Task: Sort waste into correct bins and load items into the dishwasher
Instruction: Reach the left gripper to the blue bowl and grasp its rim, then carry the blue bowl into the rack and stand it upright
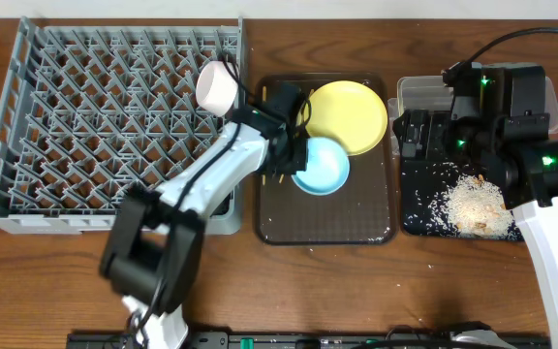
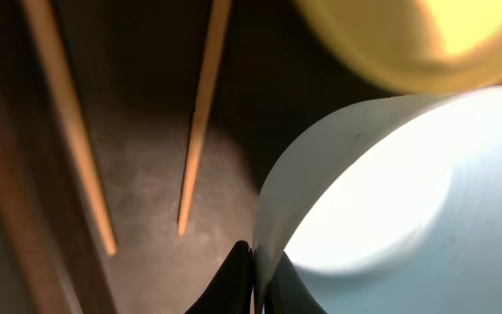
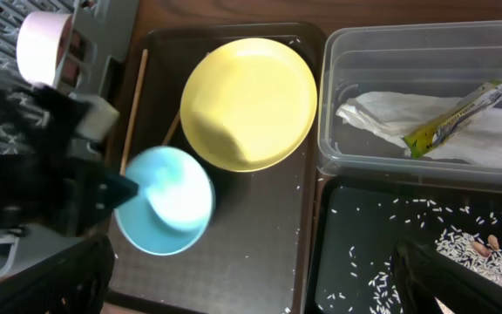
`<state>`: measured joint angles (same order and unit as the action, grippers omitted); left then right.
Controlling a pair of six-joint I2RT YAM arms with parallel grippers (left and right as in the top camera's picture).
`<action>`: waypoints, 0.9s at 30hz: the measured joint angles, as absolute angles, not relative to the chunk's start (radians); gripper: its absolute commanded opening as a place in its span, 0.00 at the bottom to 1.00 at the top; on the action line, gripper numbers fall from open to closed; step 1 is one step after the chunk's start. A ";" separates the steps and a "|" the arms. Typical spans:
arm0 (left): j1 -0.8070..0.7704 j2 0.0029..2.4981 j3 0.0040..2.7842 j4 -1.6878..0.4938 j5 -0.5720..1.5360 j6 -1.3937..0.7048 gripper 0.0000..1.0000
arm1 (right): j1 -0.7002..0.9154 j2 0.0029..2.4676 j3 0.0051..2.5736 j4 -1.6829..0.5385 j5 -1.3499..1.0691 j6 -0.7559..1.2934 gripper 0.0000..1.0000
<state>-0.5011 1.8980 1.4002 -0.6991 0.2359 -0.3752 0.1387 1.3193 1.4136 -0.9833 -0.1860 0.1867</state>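
Note:
My left gripper (image 1: 295, 155) is shut on the left rim of the light blue bowl (image 1: 325, 167), which is held above the brown tray next to the yellow plate (image 1: 349, 114). In the left wrist view the jaws (image 2: 258, 272) pinch the bowl wall (image 2: 390, 201), with two chopsticks (image 2: 201, 122) lying on the tray. My right gripper (image 3: 260, 292) is open and empty, over the seam between the brown tray and the black tray (image 3: 364, 262) of rice (image 1: 475, 206). The clear tub (image 3: 338, 61) holds the napkin (image 3: 382, 113) and sachet (image 3: 460, 118). The white cup (image 1: 216, 85) lies in the dish rack (image 1: 27, 145). The white bowl is out of view.
The dark brown serving tray (image 1: 327, 218) lies between the rack and the black tray. A few rice grains lie loose on it and on the wooden table (image 1: 434, 291). The right arm covers most of the clear tub (image 1: 417, 89) in the overhead view.

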 measured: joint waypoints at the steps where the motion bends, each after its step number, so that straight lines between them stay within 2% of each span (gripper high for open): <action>1: -0.501 1.869 1.401 -0.699 0.229 -0.373 0.07 | 0.139 1.319 1.414 -0.983 -0.186 0.187 0.99; 8: -0.501 1.667 1.401 -0.743 0.014 -0.366 0.07 | 0.139 1.319 1.414 -0.983 -0.186 0.187 0.99; 27: -0.500 1.651 1.401 -0.802 -1.061 -0.364 0.07 | 0.139 1.319 1.414 -0.983 -0.186 0.187 0.99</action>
<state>-0.5003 1.6512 1.4006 -0.8024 -1.0607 -0.3637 0.1387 1.3193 1.4136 -0.9833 -0.1860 0.1867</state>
